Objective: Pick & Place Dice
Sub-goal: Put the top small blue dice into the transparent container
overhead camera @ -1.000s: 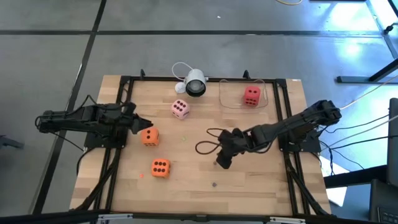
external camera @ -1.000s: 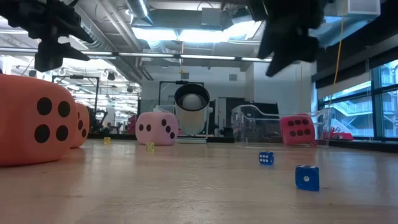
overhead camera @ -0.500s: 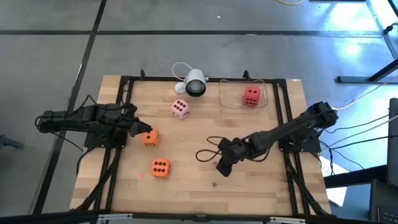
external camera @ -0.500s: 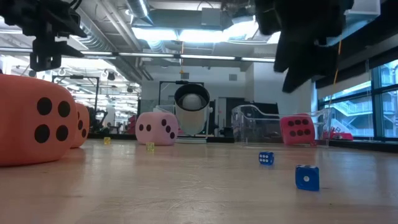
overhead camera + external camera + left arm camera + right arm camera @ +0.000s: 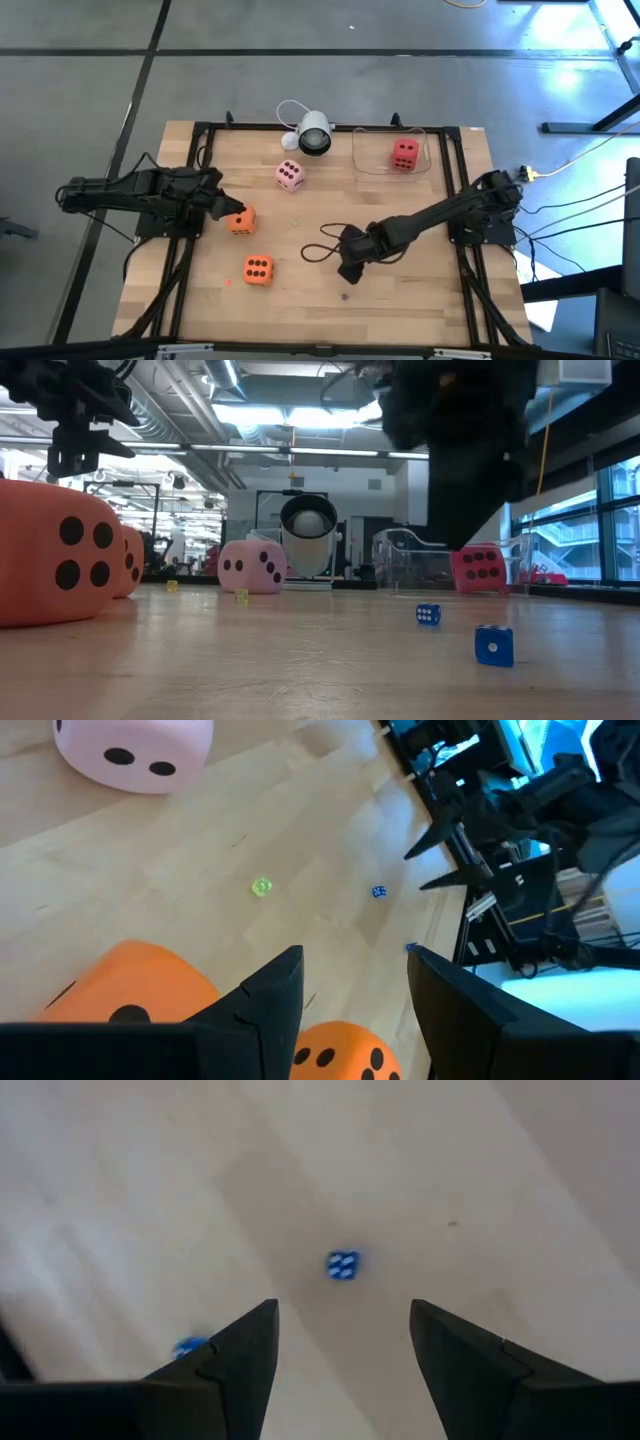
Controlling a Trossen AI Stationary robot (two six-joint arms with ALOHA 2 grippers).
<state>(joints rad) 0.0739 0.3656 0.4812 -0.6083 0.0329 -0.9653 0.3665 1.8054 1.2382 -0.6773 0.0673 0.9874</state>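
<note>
Here the right gripper (image 5: 345,273) (fingers spread, empty) hangs over a blue die (image 5: 343,1265).

The right arm reaches far inward over the bench's middle, its tool (image 5: 346,272) pointed down with fingers (image 5: 240,1355) spread and empty. The left arm hovers at the left side, its tool (image 5: 228,205) parted too.

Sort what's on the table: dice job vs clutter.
Job: pink die, red die in the clear tray, two orange dice, small blue dice.
Clutter: white round camera, black cable loop.
</note>
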